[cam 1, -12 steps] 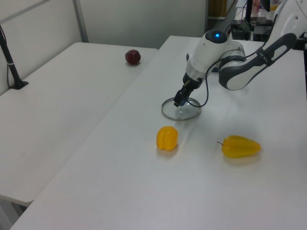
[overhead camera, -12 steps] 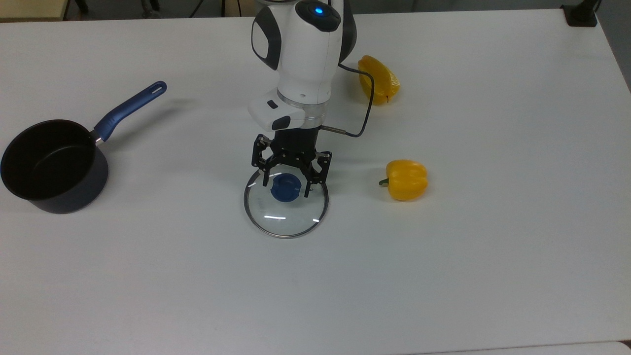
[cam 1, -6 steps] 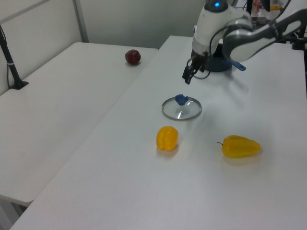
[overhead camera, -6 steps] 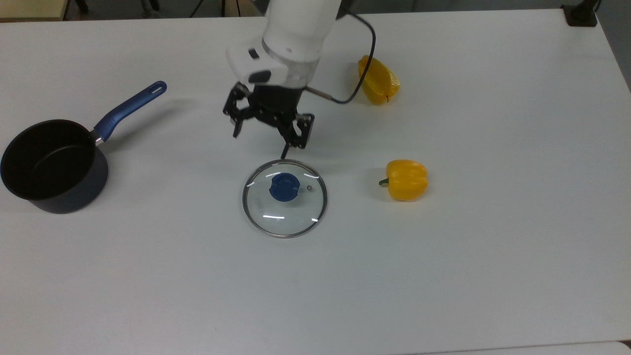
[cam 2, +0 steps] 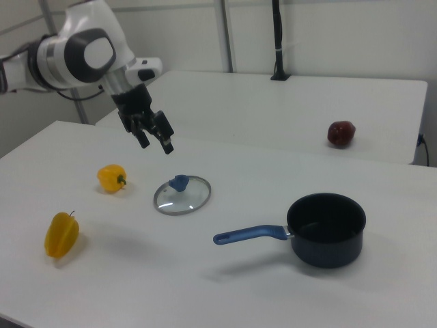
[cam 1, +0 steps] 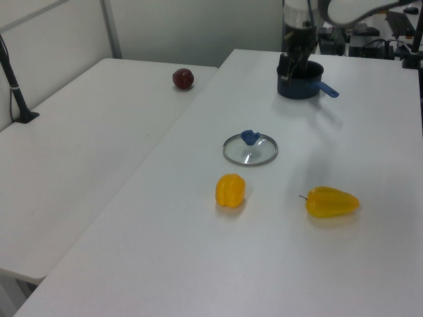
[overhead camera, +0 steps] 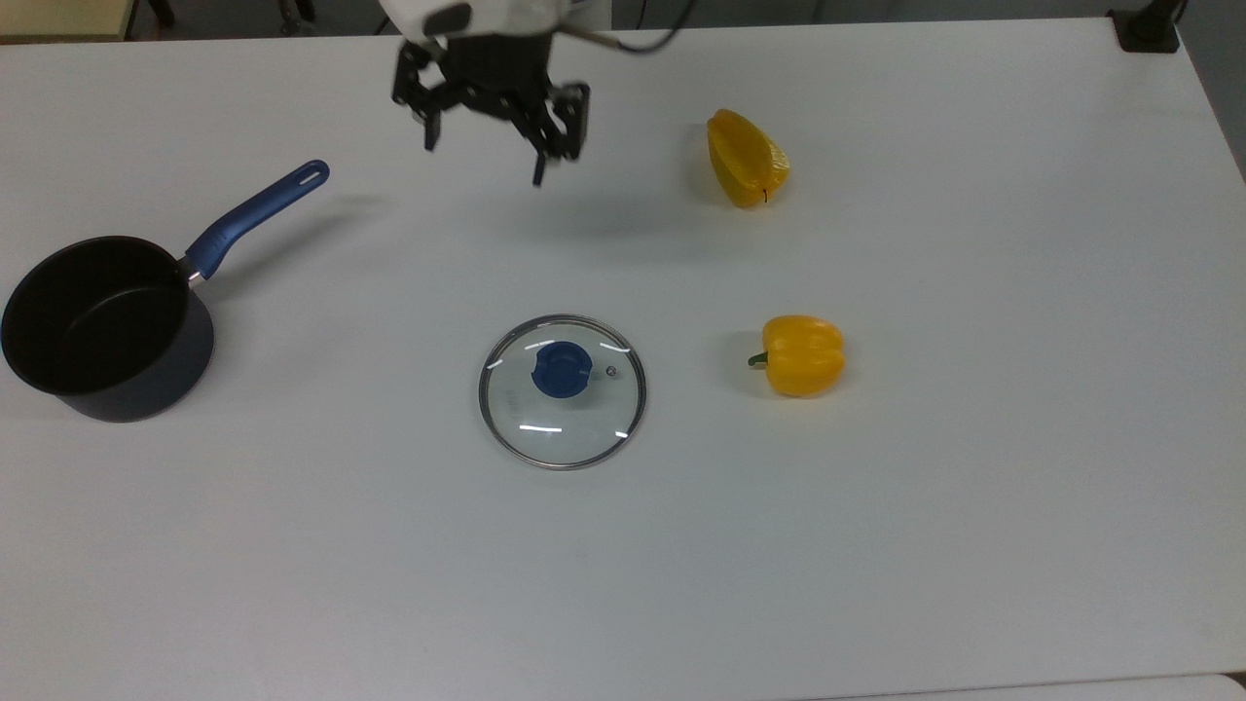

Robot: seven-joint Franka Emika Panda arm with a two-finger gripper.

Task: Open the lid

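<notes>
flat on the table (overhead camera: 973, 535), well apart from the saucepan (overhead camera: 97, 331), the lid (overhead camera: 563, 391) lay off already, and our gripper (overhead camera: 487, 127) hung high above, fingers spread, so we judged nothing remained but parking.

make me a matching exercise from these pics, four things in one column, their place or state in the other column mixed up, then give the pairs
Things
1. lid
2. saucepan
3. gripper
4. red apple

Place or state
A. open and empty, raised above the table
B. on the neighbouring table
C. flat on the table, blue knob up, between the saucepan and a yellow pepper in the top view
D. uncovered and empty, at the top view's left edge

Pairs: 1-C, 2-D, 3-A, 4-B
</notes>
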